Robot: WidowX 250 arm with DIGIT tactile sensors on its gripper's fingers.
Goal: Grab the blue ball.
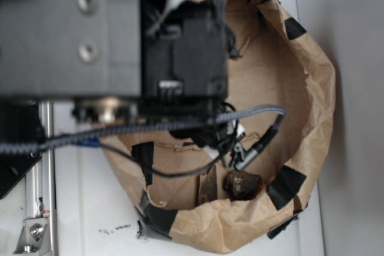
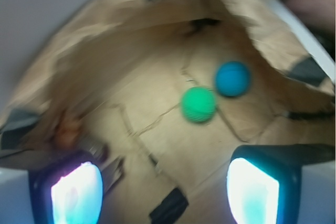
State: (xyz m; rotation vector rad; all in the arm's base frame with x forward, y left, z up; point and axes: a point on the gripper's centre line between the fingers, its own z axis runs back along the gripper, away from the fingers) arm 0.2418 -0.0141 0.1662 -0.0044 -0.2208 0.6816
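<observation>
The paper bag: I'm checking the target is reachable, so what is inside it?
Inside the paper bag lie the blue ball and a green ball, side by side. The open gripper hovers above; the arm hides both balls in the exterior view.

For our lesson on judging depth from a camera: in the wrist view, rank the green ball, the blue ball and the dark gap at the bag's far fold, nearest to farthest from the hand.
1. Green ball, centre of the bag floor, nearest the hand.
2. Blue ball, just beyond, to the right.
3. Dark gap, at the far fold.
</observation>
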